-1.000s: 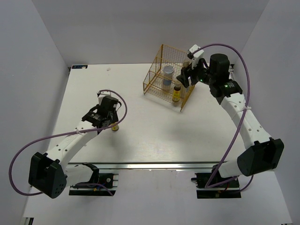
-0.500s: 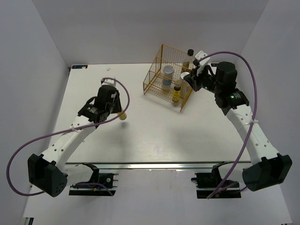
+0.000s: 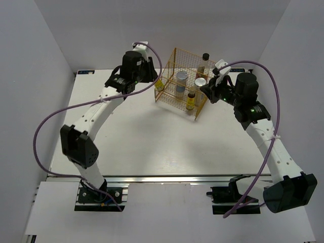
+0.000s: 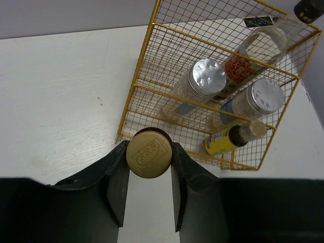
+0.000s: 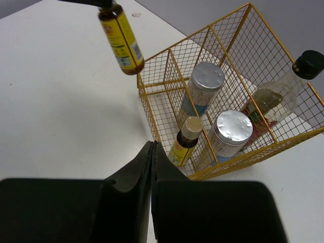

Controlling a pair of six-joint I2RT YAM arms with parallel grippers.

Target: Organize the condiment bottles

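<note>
My left gripper [image 4: 149, 158] is shut on the gold cap of a tiny dark amber bottle [image 5: 121, 43] with a yellow label. It hangs tilted in the air just outside the left side of the gold wire rack [image 3: 172, 68]; from above, the held bottle [image 3: 159, 84] is beside that side. In the rack stand two white cylinders [image 5: 206, 81] [image 5: 232, 129] with silvery lids, another amber bottle [image 5: 185, 139] and a tall clear bottle with a black cap [image 5: 306, 65]. My right gripper [image 5: 153, 145] is shut and empty, just off the rack's right front corner.
The rack sits at the back of the white table [image 3: 152, 147], right of centre. Grey walls enclose the table on three sides. Purple cables loop off both arms.
The left arm lifted the amber bottle off the table's left middle and carried it up to the rack's left side. The right gripper drew back from the rack and shut.
</note>
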